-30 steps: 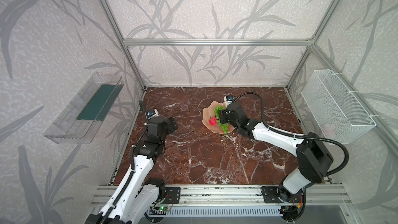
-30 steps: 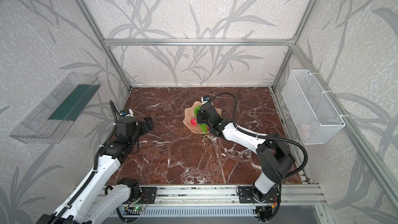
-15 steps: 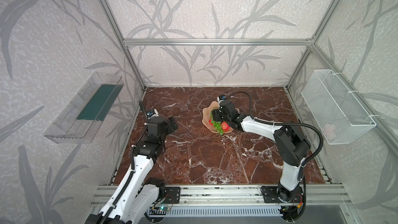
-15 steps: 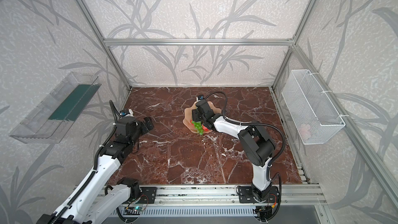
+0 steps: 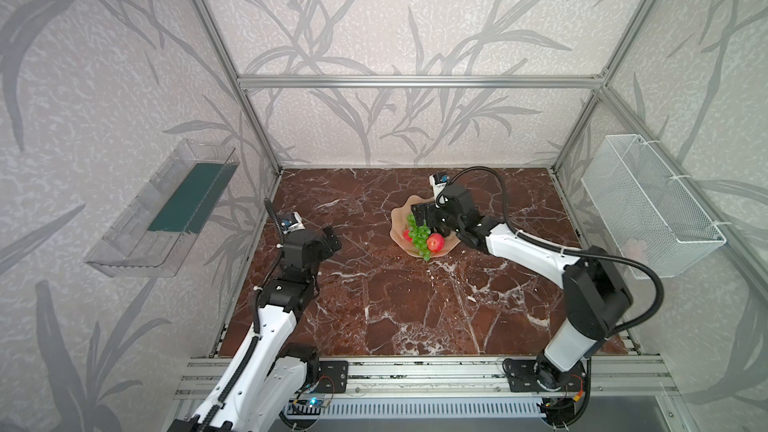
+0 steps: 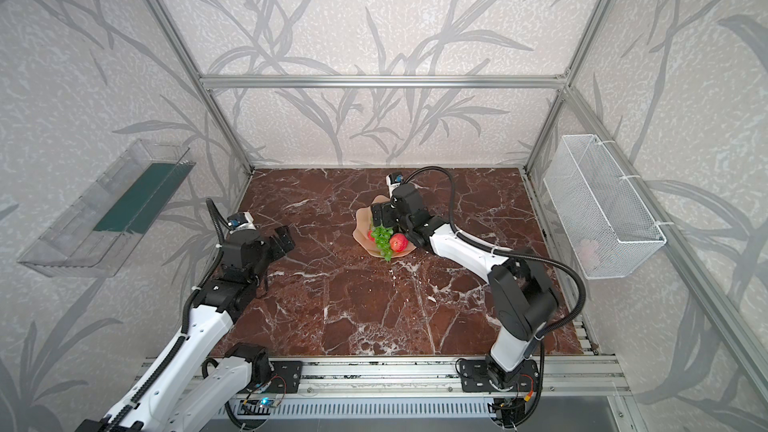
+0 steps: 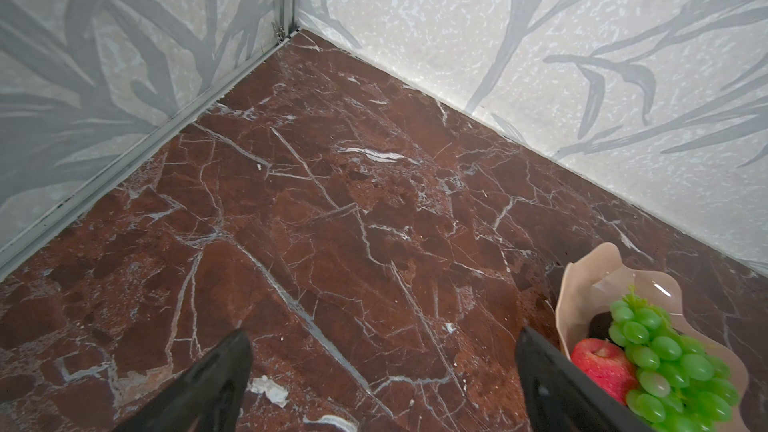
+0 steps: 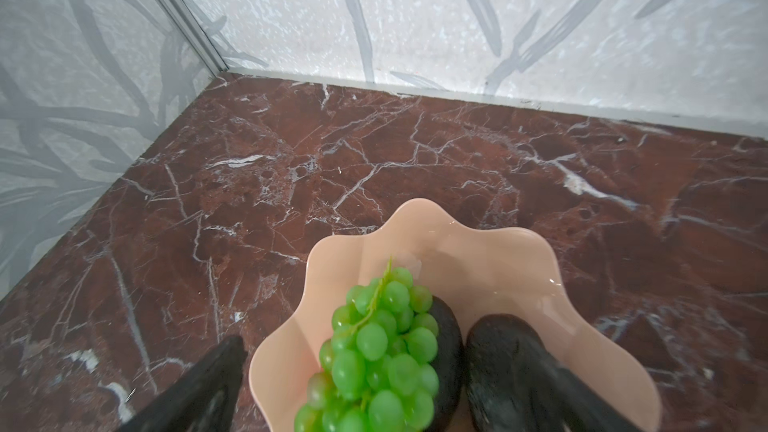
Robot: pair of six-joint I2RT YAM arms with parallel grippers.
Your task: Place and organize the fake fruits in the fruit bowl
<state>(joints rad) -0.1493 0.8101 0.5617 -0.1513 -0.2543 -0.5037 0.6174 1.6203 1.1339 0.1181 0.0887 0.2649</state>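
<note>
Right gripper (image 5: 426, 218) has let go — dark oval fruit (image 5: 435, 241) now sits in the fruit bowl (image 5: 399, 225) beside the grapes (image 5: 417, 234). Left gripper (image 7: 384, 336) splayed, empty. Placing looks done; next, tuck the grapes' overhanging tail inside.

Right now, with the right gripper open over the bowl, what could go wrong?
The grapes trail over the near rim of the bowl, so the bunch could slide out. The open right gripper is well above the fruit, one finger outside the rim; lowering it again could snag grapes or nudge the bowl.
</note>
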